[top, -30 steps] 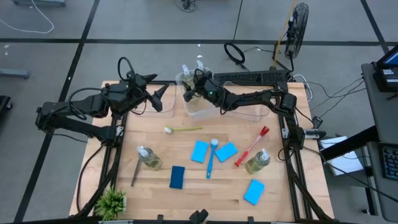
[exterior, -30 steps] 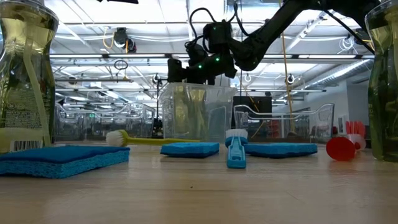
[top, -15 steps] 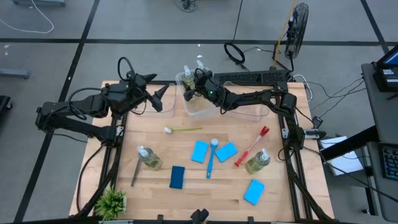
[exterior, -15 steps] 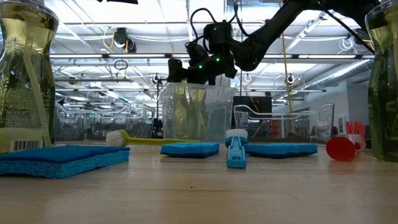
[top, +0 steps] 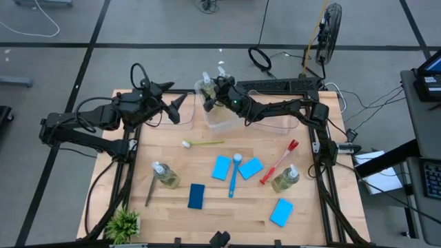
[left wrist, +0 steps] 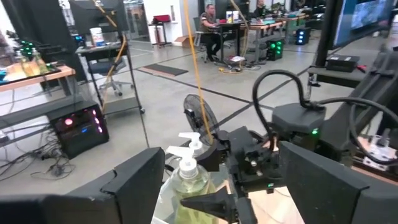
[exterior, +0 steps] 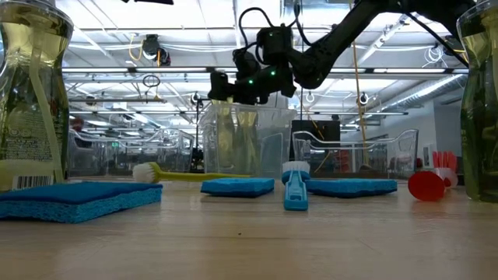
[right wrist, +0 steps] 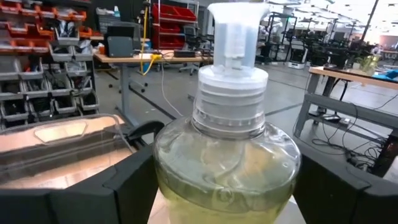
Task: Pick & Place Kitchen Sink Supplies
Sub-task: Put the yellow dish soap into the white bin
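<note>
now right pincer (top: 214, 94) straddles, jaws wide, a bottle (right wrist: 227, 158) (inside the bin (top: 222, 118)).

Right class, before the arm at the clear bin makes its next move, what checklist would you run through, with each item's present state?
1. Pump bottle stands upright in the clear bin: ok.
2. Right tool has let go of that bottle: cannot tell.
3. Left tool open, empty, waiting beside the bin: ok.
4. Left front bottle standing free for pickup: ok.
5. Right front bottle standing free for pickup: ok.
</note>
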Tool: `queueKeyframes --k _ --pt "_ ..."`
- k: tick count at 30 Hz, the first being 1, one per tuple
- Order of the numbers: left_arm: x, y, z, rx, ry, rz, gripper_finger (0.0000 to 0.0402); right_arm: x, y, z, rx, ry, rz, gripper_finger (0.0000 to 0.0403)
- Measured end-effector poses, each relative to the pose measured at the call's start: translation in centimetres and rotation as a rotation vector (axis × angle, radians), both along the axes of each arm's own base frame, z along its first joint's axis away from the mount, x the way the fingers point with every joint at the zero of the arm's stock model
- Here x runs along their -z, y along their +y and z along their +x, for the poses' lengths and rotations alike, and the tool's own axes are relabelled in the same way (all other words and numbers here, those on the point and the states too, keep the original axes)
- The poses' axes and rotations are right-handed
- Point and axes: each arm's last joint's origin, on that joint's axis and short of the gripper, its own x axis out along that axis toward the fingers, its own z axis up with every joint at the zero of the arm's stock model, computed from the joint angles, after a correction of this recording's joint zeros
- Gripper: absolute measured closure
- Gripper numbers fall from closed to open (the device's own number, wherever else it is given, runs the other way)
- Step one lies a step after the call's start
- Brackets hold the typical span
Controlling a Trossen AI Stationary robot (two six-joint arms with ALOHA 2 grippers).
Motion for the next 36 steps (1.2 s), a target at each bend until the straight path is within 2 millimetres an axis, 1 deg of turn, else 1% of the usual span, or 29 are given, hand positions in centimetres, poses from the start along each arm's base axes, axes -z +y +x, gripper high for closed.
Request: queueKeyframes --k 7,11,14,21,25,36 --pt "0.00 -0.05 0.04 0.024 0.000 -0.003 0.0076 0.01 -0.01 -0.01 0.005 -0.005 0.006 0.0098" --pt "0.00 -0.06 0.04 0.024 0.000 -0.003 0.0084 -0.01 0.00 -0.01 0.000 -0.006 0.005 0.0098" --pt "0.00 -0.05 0.04 0.024 0.000 -0.003 0.0092 -0.01 0.09 0.07 -0.048 -0.002 0.000 0.0098" --pt "0.00 -0.05 0.04 0.024 0.000 -0.003 0.0100 0.08 0.13 0.09 -0.049 0.009 -0.001 0.0098" --pt "0.00 -0.05 0.04 0.024 0.000 -0.003 0.0094 0.11 0.13 0.09 -0.048 0.013 -0.001 0.0098" --pt "0.00 -0.06 0.04 0.024 0.000 -0.003 0.0076 0.55 0.65 0.31 -0.062 0.142 -0.098 0.0099"
